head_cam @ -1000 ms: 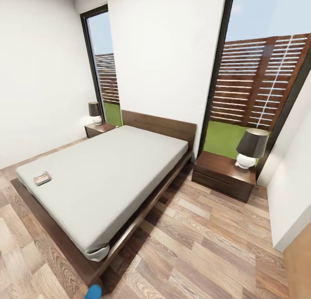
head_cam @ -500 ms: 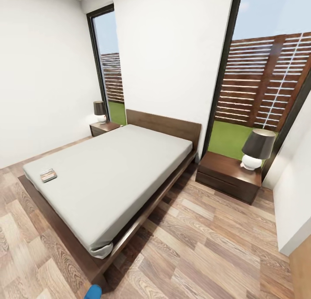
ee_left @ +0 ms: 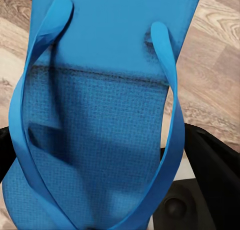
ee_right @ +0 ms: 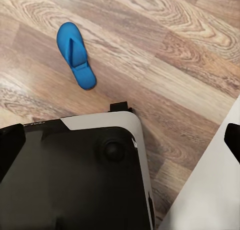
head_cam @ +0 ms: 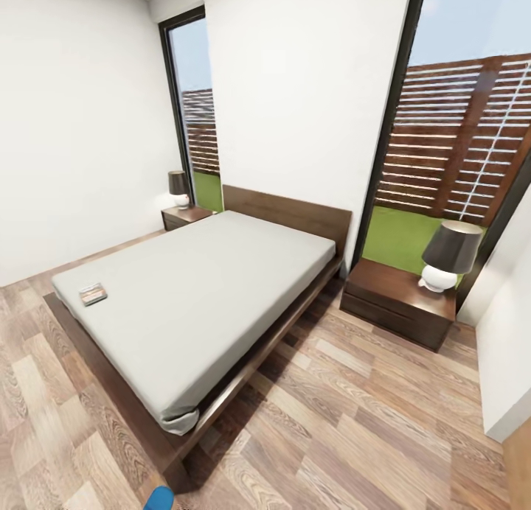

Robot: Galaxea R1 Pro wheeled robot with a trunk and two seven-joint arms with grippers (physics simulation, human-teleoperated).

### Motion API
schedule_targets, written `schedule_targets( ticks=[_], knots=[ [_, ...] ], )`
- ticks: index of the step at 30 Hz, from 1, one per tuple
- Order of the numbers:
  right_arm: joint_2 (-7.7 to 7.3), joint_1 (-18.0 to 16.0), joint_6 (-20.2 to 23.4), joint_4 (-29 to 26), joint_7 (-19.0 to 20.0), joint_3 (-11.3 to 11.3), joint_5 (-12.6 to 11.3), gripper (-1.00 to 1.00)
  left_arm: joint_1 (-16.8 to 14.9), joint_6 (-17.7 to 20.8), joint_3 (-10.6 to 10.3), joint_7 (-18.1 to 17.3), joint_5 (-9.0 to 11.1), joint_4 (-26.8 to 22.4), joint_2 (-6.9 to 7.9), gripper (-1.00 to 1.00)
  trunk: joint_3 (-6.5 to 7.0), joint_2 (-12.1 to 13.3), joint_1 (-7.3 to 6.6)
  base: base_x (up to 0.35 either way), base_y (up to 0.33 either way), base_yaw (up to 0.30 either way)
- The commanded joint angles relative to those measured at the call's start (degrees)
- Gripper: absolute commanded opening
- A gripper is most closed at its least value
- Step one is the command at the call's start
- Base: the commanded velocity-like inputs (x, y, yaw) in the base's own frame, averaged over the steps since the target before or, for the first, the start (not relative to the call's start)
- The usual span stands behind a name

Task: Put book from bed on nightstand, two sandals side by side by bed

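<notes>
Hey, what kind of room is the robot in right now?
A bedroom, most likely: a large bed with a headboard, a nightstand with a lamp on each side, and a book lying on the mattress.

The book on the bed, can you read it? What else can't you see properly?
- Book, head view: too small to read.
- Sandal, head view: cut off by the bottom edge.
- Left claw, left wrist view: hidden behind the close blue sandal; open or shut unclear.
- Far nightstand: drawers too small.

The book (head_cam: pixel 93 294) lies on the bed (head_cam: pixel 199 296); a blue sandal (ee_right: pixel 76 54) lies on the wood floor (ee_right: pixel 170 60)
</notes>
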Motion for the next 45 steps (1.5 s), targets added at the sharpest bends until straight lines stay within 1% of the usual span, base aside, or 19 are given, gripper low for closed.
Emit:
schedule_targets(
  ticks=[1, 25, 36, 45],
  knots=[
    [-0.01, -0.1, -0.2, 0.1, 0.4, -0.4, -0.2, 1.00, -0.1, -0.2, -0.5, 0.2, 0.1, 0.0, 0.00, -1.00, -0.13, -0.1, 0.03, -0.045, 0.000, 0.022],
    [-0.01, -0.1, -0.2, 0.1, 0.4, -0.4, -0.2, 1.00, -0.1, -0.2, -0.5, 0.2, 0.1, 0.0, 0.00, -1.00, -0.15, -0.1, 0.03, -0.027, 0.000, 0.005],
    [0.00, -0.1, -0.2, 0.1, 0.3, -0.4, -0.2, 1.00, 0.0, -0.2, -0.5, 0.2, 0.1, 0.0, 0.00, -1.00, -0.57, -0.1, 0.03, -0.038, 0.000, 0.163],
    [-0.01, -0.1, -0.2, 0.1, 0.4, -0.4, -0.2, 1.00, 0.0, -0.2, -0.5, 0.2, 0.1, 0.0, 0.00, -1.00, -0.69, -0.1, 0.03, -0.011, 0.000, 0.045]
  ],
)
